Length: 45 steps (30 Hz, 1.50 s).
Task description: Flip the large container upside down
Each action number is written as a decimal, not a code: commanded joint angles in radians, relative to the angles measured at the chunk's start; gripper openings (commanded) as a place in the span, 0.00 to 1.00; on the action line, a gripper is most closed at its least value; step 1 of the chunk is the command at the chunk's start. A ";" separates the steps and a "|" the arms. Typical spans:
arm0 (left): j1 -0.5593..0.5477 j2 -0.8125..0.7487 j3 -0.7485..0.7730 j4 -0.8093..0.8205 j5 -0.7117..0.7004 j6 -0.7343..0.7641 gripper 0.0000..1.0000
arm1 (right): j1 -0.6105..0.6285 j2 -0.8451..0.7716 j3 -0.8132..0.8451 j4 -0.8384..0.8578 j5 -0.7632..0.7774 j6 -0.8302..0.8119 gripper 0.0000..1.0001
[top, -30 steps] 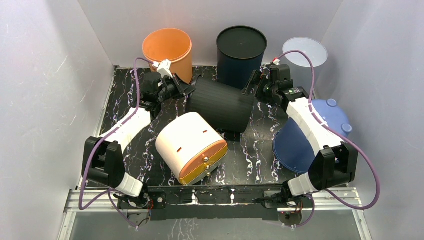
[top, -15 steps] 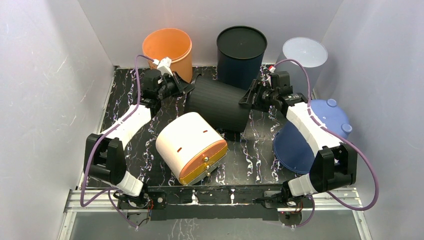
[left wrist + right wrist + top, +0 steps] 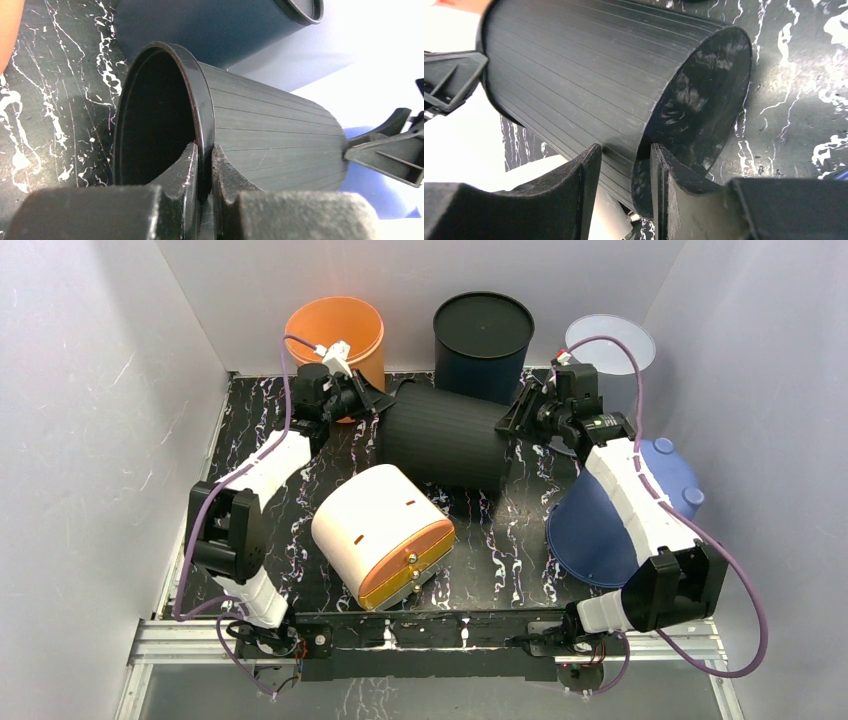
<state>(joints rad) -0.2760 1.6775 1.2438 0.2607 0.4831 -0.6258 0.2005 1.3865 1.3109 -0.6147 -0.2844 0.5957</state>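
The large container [image 3: 440, 440] is a black ribbed bucket lying on its side at mid-table, mouth to the left, base to the right. My left gripper [image 3: 378, 400] is shut on its rim, one finger inside the mouth and one outside on the wall [image 3: 270, 130]. My right gripper [image 3: 508, 420] is at the base end. Its fingers straddle the edge of the base [image 3: 704, 95]: one lies against the flat bottom, the other stands beside the ribbed wall [image 3: 589, 65] with a slit of space showing between them.
An orange bucket [image 3: 335, 335] and a dark blue container [image 3: 483, 335] stand at the back. A cream and orange container [image 3: 380, 530] lies on its side in front. A blue container [image 3: 620, 510] leans at the right, with a pale bucket [image 3: 610, 343] behind it.
The right gripper's jaws have narrowed from wide open around the base edge. The left arm and the black container have shifted toward the back of the table.
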 commanded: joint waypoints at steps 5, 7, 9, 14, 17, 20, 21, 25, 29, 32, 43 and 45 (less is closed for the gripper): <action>-0.167 0.115 0.082 -0.117 0.173 0.031 0.00 | 0.036 -0.092 0.161 0.222 -0.116 0.056 0.32; -0.188 0.133 0.097 -0.118 0.172 0.031 0.00 | 0.037 -0.087 0.192 0.219 -0.117 0.054 0.32; -0.207 0.150 0.112 -0.116 0.176 0.028 0.00 | 0.038 -0.079 0.224 0.215 -0.117 0.052 0.32; -0.249 0.193 0.135 -0.087 0.195 -0.002 0.00 | 0.041 -0.057 0.281 0.230 -0.112 0.053 0.33; -0.269 0.220 0.143 -0.060 0.201 -0.026 0.00 | 0.043 -0.039 0.299 0.237 -0.112 0.051 0.33; -0.284 0.253 0.151 -0.042 0.206 -0.041 0.01 | 0.045 -0.029 0.288 0.249 -0.113 0.048 0.34; -0.287 0.269 0.153 -0.035 0.211 -0.047 0.02 | 0.046 -0.028 0.279 0.251 -0.112 0.047 0.35; -0.292 0.308 0.160 -0.008 0.224 -0.072 0.07 | 0.051 -0.024 0.226 0.253 -0.113 0.043 0.36; -0.292 0.322 0.180 -0.041 0.219 -0.057 0.13 | 0.051 -0.032 0.191 0.247 -0.102 0.032 0.36; -0.292 0.316 0.193 -0.085 0.194 -0.020 0.18 | 0.051 -0.027 0.204 0.226 -0.091 0.010 0.37; -0.261 0.236 0.360 -0.296 0.079 0.113 0.39 | 0.053 0.007 0.370 0.024 0.022 -0.158 0.49; -0.252 0.203 0.408 -0.356 0.055 0.152 0.45 | 0.052 0.000 0.398 -0.034 0.103 -0.207 0.60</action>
<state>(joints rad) -0.5533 2.0033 1.5425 0.0227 0.5896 -0.5659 0.2535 1.4109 1.6047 -0.5678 -0.3141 0.5167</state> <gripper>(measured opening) 0.403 0.518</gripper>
